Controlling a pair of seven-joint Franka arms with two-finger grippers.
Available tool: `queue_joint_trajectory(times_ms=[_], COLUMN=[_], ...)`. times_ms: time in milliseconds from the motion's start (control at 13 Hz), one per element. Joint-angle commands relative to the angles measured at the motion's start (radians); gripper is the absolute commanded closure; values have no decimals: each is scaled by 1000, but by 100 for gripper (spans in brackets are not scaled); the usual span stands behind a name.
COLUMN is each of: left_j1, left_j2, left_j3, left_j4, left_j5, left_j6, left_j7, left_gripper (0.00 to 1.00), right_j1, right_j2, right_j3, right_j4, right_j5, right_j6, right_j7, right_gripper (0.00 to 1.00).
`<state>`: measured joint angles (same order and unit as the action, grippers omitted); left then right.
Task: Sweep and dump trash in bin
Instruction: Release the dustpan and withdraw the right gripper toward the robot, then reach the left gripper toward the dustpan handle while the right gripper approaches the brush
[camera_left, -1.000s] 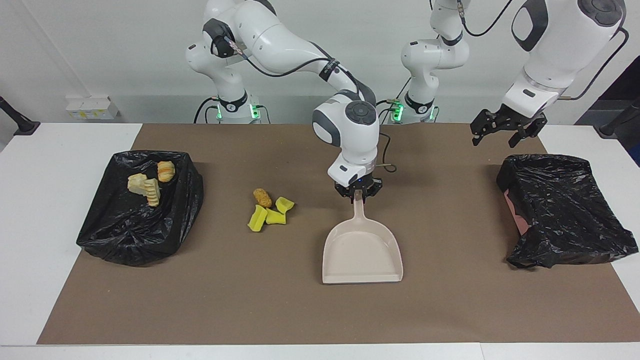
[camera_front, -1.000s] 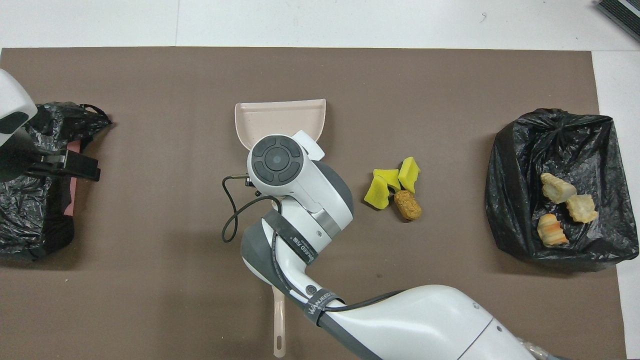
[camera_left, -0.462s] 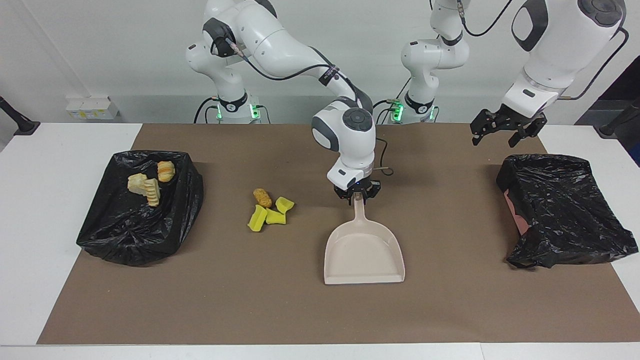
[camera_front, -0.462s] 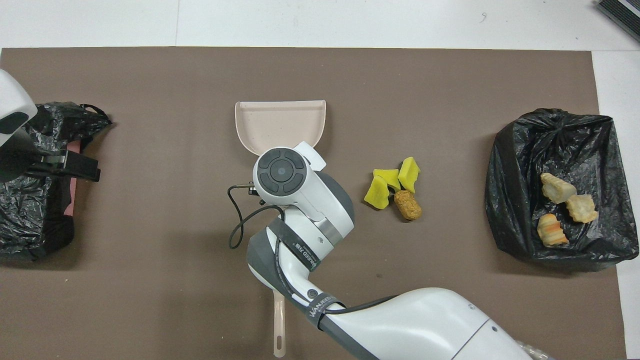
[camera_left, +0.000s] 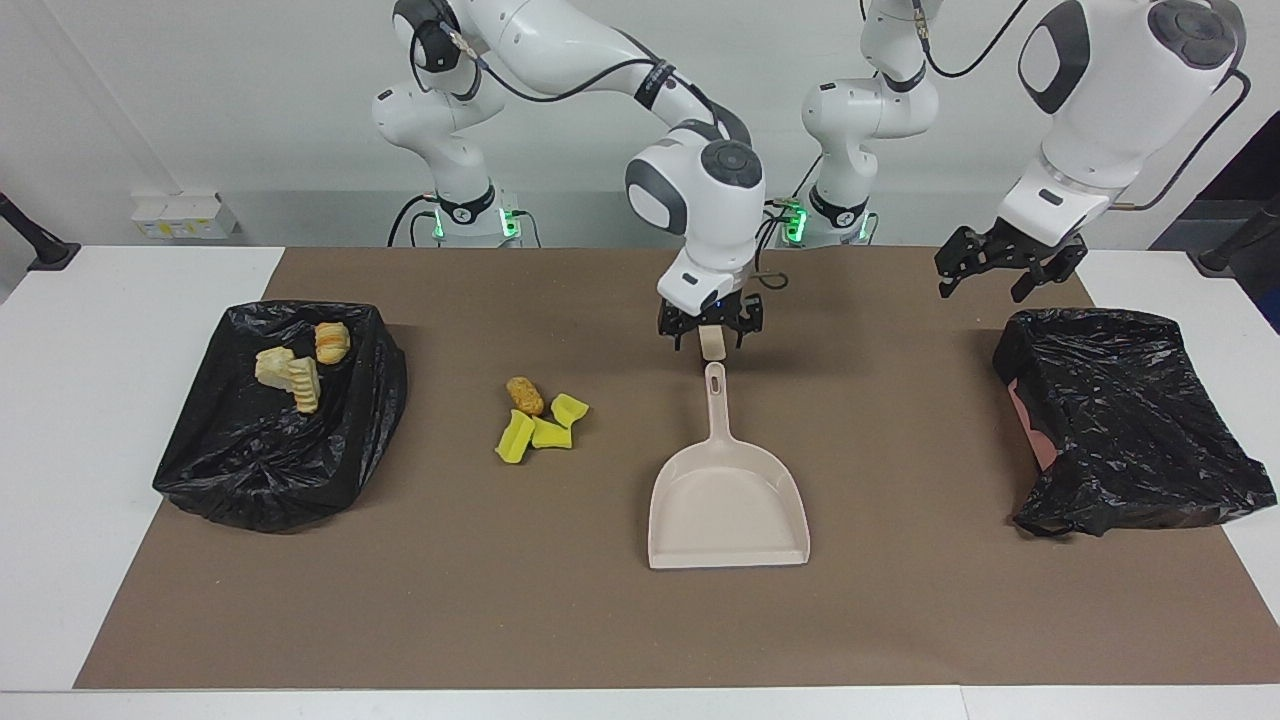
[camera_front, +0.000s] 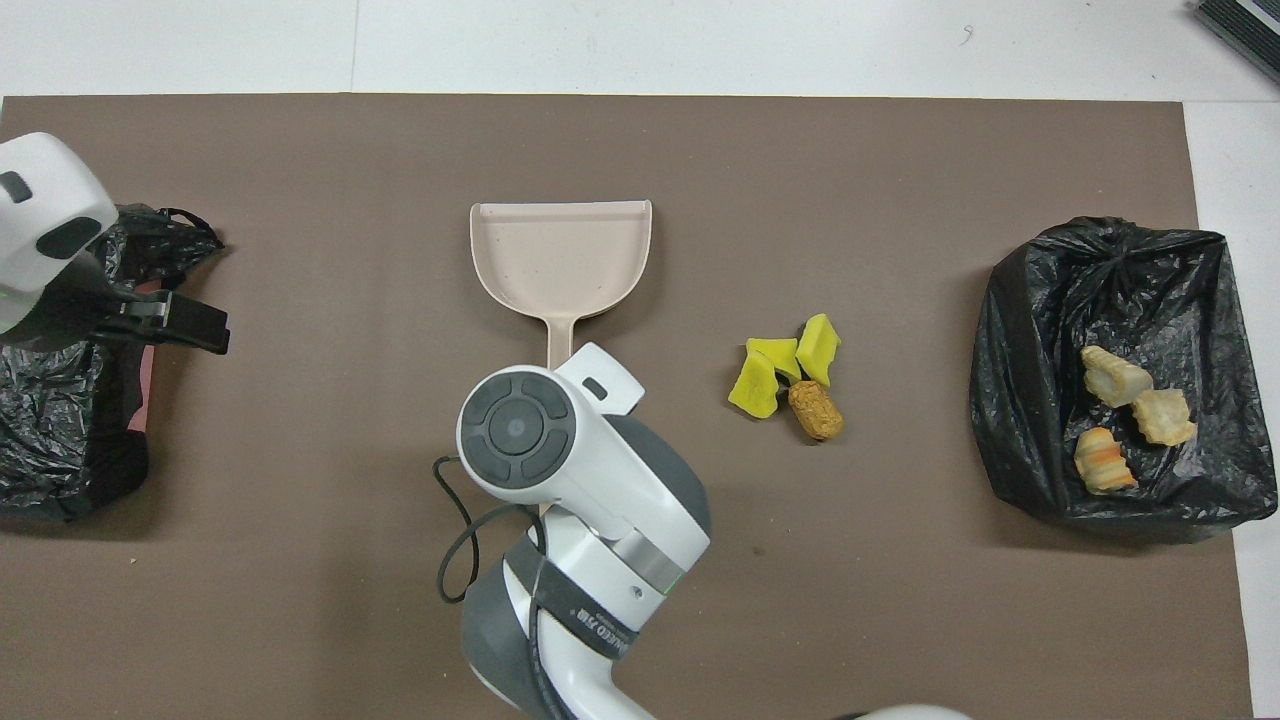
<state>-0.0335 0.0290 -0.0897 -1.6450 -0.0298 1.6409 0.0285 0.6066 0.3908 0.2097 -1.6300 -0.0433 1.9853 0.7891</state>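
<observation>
The left gripper (camera_left: 1000, 272) hangs in the air with its fingers spread open and nothing between them, over the brown mat (camera_left: 500, 610) just beside the black bag (camera_left: 1130, 420) at the left arm's end of the table. The right gripper (camera_left: 711, 338) is also up in the air, over the mat just off the end of the dustpan's handle. Its fingers stand apart and hold nothing, and there is a clear gap between them and the handle.

The beige dustpan (camera_left: 728, 500) lies flat mid-table, with its handle pointing toward the robots and its wide mouth pointing away from them.

The trash is in two lots. Toward the right arm's end from the dustpan, the orange-brown nugget (camera_left: 524, 396) lies on the mat. The three yellow sponge pieces (camera_left: 540, 428) are bunched against it, slightly farther from the robots. They are well apart from the pan. The three pale bread-like chunks (camera_left: 295, 372) lie inside the black-lined bin (camera_left: 260, 480) at the right arm's end of the table
</observation>
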Motion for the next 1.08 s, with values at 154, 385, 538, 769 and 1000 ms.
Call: queue_joint_trajectory(times_ms=[154, 385, 538, 769, 1000], left_j1=[-156, -250, -296, -368, -393], left_j2=[92, 169, 221, 281, 299], left_j3=[5, 5, 5, 5, 5], left_j4=[-39, -47, -52, -53, -90], left_j5=[-2, 8, 10, 11, 8], left_j6=[166, 262, 354, 430, 494], left_j7=[-158, -268, -332, -432, -492], left_gripper=[0, 0, 0, 0, 0], right_j1=[40, 88, 116, 131, 134], right_j2=[-197, -276, -287, -287, -271], right_j3=[54, 54, 54, 54, 54], right_j4=[-357, -494, -522, -538, -550], right_j5=[143, 196, 221, 227, 229], right_j6=[140, 195, 208, 233, 282], right_j7=[35, 35, 35, 30, 24], right_gripper=[0, 0, 0, 3, 38])
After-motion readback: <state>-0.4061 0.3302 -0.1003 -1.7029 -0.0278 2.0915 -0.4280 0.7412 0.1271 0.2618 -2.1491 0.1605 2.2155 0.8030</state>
